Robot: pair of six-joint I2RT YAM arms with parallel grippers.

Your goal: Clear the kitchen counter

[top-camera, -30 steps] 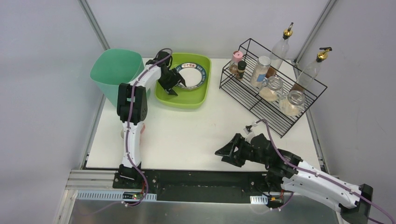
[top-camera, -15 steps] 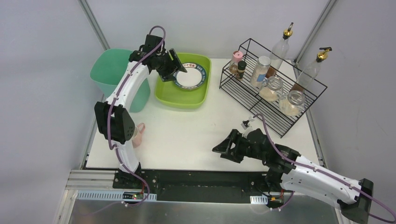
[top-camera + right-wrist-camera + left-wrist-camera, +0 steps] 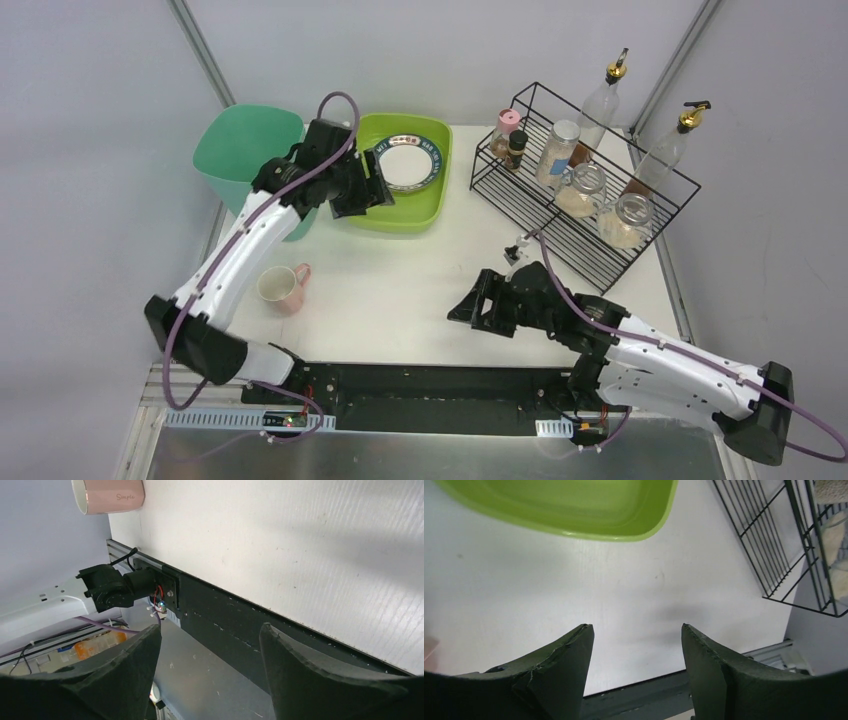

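Note:
The white kitchen counter (image 3: 400,290) carries a pink mug (image 3: 280,287) standing upright near the front left. That mug (image 3: 107,495) shows at the top left of the right wrist view. A lime-green tub (image 3: 425,205) at the back holds a blue-rimmed plate (image 3: 407,165). My left gripper (image 3: 365,195) hangs open over the tub's front left edge. In its own view the left gripper (image 3: 636,627) has nothing between its fingers. My right gripper (image 3: 462,310) is open and empty above the counter's front middle, pointing left. In its own view the right gripper (image 3: 210,627) frames the black rail (image 3: 225,615).
A teal bin (image 3: 245,150) stands at the back left beside the tub. A black wire rack (image 3: 560,215) at the back right holds jars, spice bottles and two oil bottles. The rack's corner (image 3: 774,540) shows in the left wrist view.
The left gripper has drawn back from over the plate to the tub's front edge, and its elbow swung down left, uncovering the pink mug. The right gripper edged toward the back and opened wider.

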